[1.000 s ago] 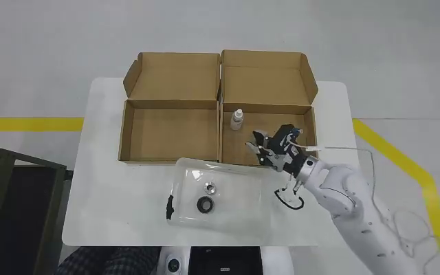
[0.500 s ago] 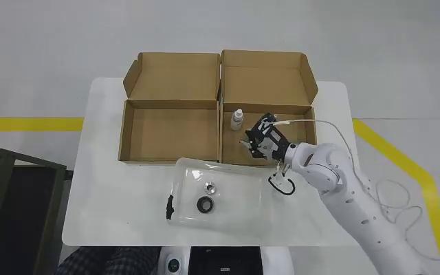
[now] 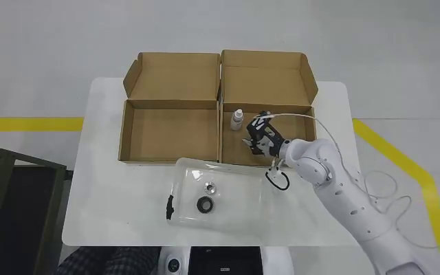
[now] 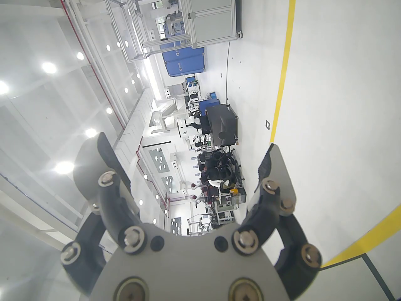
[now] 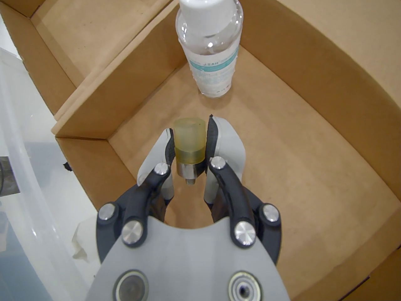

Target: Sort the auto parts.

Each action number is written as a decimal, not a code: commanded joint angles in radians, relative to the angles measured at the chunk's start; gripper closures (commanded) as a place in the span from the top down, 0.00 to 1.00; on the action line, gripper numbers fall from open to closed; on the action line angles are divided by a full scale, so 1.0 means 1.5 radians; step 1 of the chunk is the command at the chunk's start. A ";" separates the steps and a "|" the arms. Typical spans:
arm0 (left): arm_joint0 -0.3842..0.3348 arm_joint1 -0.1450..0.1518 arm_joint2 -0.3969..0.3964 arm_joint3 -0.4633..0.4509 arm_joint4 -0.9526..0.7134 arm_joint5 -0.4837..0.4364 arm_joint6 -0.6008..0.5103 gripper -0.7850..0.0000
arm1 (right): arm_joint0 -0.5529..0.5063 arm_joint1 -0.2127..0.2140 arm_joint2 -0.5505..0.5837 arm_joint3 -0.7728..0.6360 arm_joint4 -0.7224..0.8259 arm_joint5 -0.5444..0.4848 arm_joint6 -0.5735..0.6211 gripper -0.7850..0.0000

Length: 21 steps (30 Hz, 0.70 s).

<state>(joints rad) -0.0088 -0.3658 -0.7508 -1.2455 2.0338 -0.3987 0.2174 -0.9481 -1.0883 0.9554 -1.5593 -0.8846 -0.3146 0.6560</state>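
Yellowish translucent plug (image 5: 189, 145) with a metal stud at its near end is sitting in the right gripper (image 5: 190, 128), whose fingers are easing open slightly around its sides. Gripper and plug are hanging inside the right cardboard box (image 5: 313, 145), above its floor and near the corner by the dividing wall. Clear spray bottle (image 5: 209, 48) with a white cap is standing upright just beyond the plug, apart from it. Top view: right gripper (image 3: 256, 132) is hovering just beside the bottle (image 3: 236, 119); left cardboard box (image 3: 168, 134) is lying open next to the right one. Clear plastic tray (image 3: 227, 168) is resting in front of the boxes, holding a black ring (image 3: 205, 204) and a small metal part (image 3: 210, 186). Left gripper (image 4: 187, 141) is pointing out at the hall, fingers spread wide, gripping nothing.
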 commanded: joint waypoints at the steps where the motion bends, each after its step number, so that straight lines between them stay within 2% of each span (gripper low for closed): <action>1: 0.000 0.000 0.000 0.000 0.000 0.000 0.000 1.00 | 0.001 -0.001 -0.001 0.001 -0.002 0.002 0.002 0.88; 2: 0.000 0.000 0.000 0.000 0.000 0.000 0.000 1.00 | 0.002 -0.002 -0.001 0.003 -0.003 0.002 0.002 0.94; 5: 0.000 0.000 0.000 0.000 0.000 0.000 0.000 1.00 | 0.002 -0.002 0.003 -0.002 -0.004 -0.001 0.004 1.00; 10: 0.000 0.000 0.000 0.000 0.000 0.000 0.000 1.00 | -0.030 0.007 0.034 -0.070 -0.006 -0.025 0.003 1.00; 17: 0.000 0.000 0.000 0.000 0.000 0.000 0.000 1.00 | -0.125 0.029 0.099 -0.245 -0.008 -0.110 0.010 1.00; 21: 0.000 0.000 0.000 0.000 0.000 0.000 0.000 1.00 | -0.171 0.037 0.111 -0.308 -0.041 -0.160 -0.011 1.00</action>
<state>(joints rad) -0.0088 -0.3658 -0.7508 -1.2455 2.0338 -0.3987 0.2174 -1.1923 -1.0345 1.1215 -2.0051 -0.9314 -0.5388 0.6485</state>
